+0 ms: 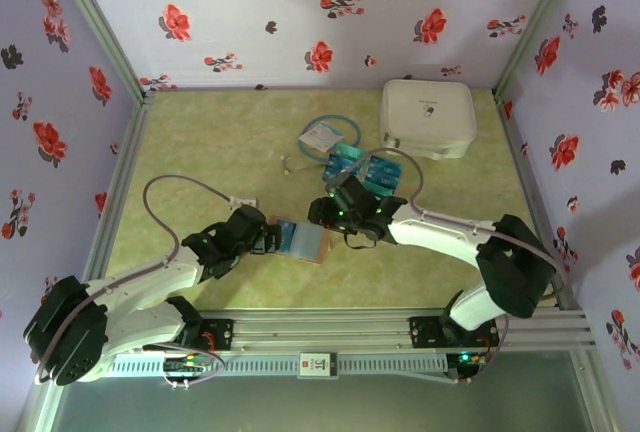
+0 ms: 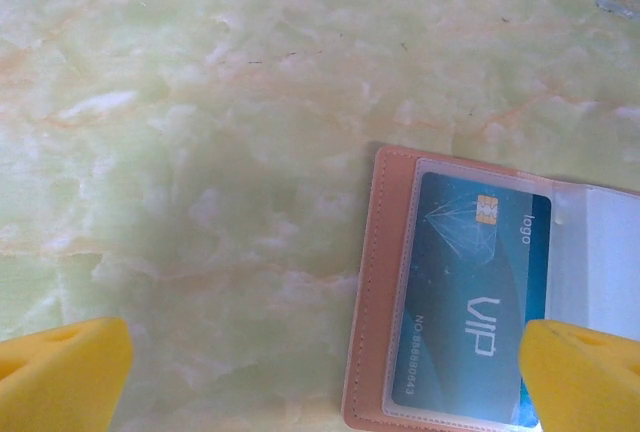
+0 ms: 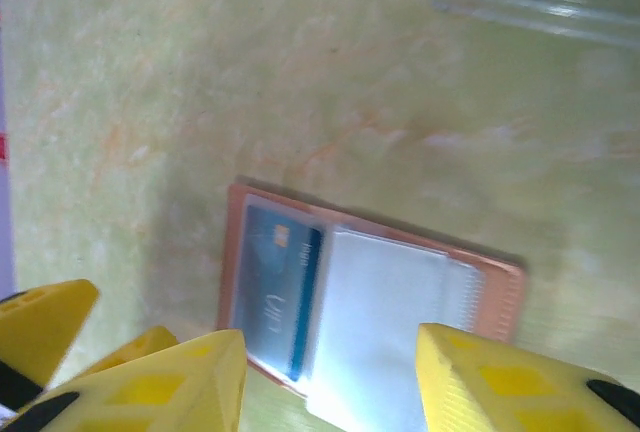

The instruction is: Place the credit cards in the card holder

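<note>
The card holder (image 1: 301, 240) lies open on the table in front of both arms, a reddish-brown wallet (image 2: 372, 292) with clear sleeves. A teal VIP credit card (image 2: 478, 304) sits inside its left sleeve, also seen as the blue card (image 3: 278, 282). More blue credit cards (image 1: 366, 170) lie in a loose pile further back. My left gripper (image 1: 268, 238) is open at the holder's left edge, and one finger (image 2: 585, 377) overlaps the card. My right gripper (image 1: 335, 214) hovers open just behind the holder (image 3: 495, 297), its fingertips (image 3: 500, 382) empty.
A large white zip case (image 1: 428, 117) stands at the back right. A pale blue packet with looped tubing (image 1: 322, 137) lies beside the card pile. Flowered walls close in the table on three sides.
</note>
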Robot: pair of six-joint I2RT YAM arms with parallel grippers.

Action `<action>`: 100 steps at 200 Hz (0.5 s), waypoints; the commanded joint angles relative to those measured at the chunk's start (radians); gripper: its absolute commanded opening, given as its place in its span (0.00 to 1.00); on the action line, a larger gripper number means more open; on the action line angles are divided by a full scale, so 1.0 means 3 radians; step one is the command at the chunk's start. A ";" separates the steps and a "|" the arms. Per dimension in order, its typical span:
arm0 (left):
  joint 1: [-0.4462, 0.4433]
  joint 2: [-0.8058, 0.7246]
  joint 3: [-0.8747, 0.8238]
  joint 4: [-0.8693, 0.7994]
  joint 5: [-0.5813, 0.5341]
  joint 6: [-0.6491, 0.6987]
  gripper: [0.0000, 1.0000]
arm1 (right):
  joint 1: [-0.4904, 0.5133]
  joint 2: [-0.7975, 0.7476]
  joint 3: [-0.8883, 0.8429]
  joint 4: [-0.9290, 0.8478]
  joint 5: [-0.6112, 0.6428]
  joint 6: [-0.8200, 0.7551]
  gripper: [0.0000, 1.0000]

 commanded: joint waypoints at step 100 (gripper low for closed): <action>0.0042 0.0325 0.0235 -0.0015 0.0193 0.0031 1.00 | -0.0144 0.0301 -0.0090 -0.0372 0.0451 -0.0524 0.00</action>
